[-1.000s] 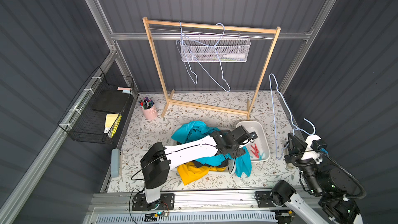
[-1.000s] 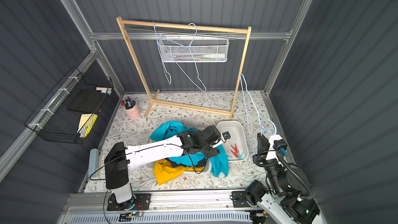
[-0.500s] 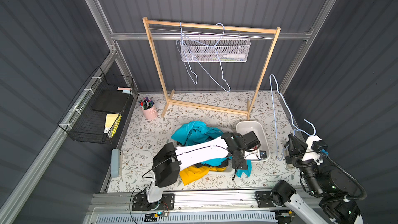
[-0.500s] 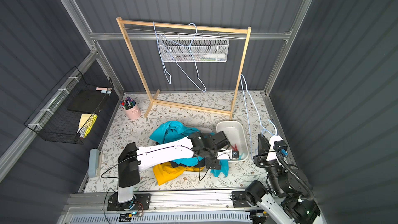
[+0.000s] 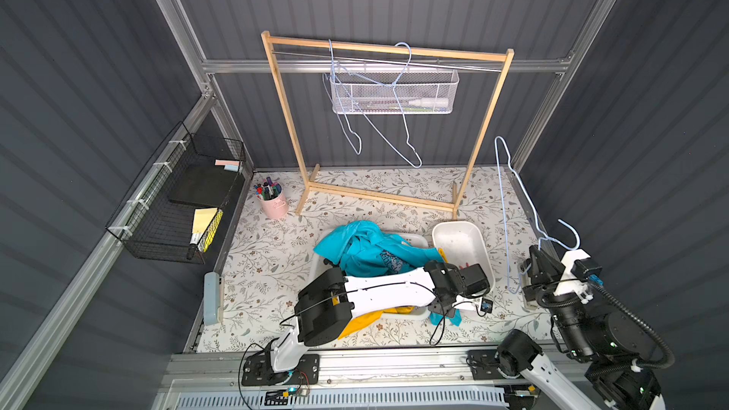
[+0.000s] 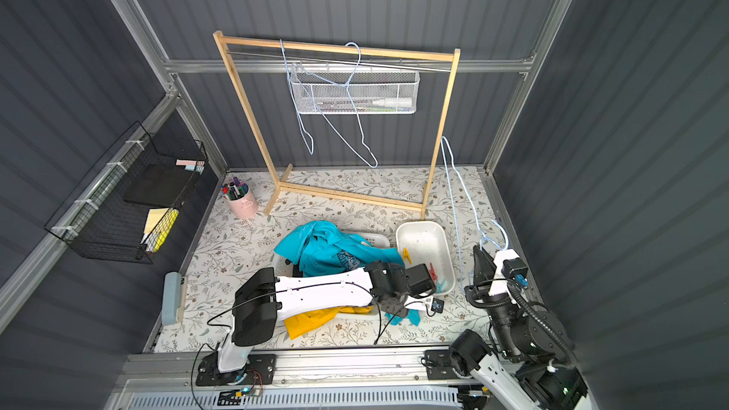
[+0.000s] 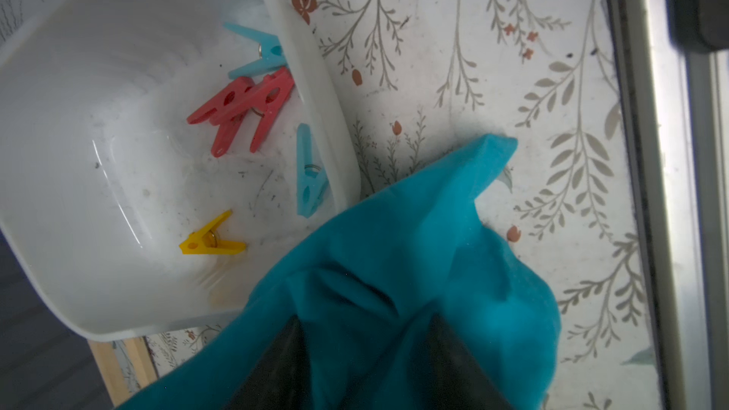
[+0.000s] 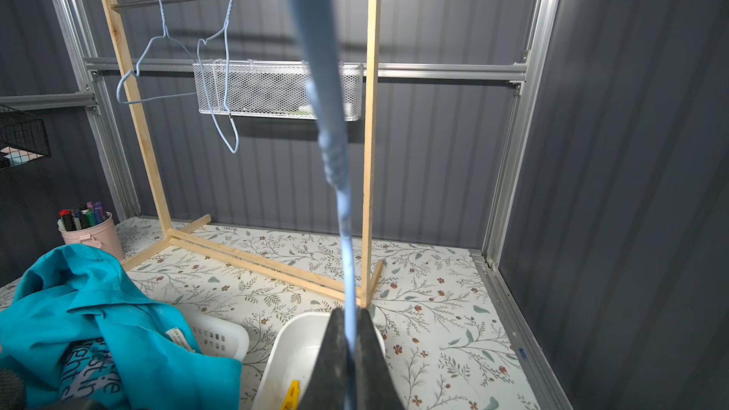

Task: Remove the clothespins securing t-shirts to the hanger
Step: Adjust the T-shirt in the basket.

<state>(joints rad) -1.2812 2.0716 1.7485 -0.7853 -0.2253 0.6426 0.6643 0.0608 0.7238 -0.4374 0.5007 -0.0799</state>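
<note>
Five pegs (image 7: 240, 108) lie in the tub (image 7: 79, 92): two red, two teal, one yellow. That count comes only from the left wrist view, because in both top views the arm hides some. The sixth? Can't find it, so I'd call this nearly done. The right gripper (image 8: 347, 333) is clamped tight on a bare hanger (image 8: 335, 159), plain in its wrist view. The left gripper (image 7: 365, 321) sits half-spread with the teal shirt (image 7: 394, 250) bunched between its fingers. It's not pinched yet. The yellow shirt (image 6: 311, 319) shows only from above, under the left arm.
</note>
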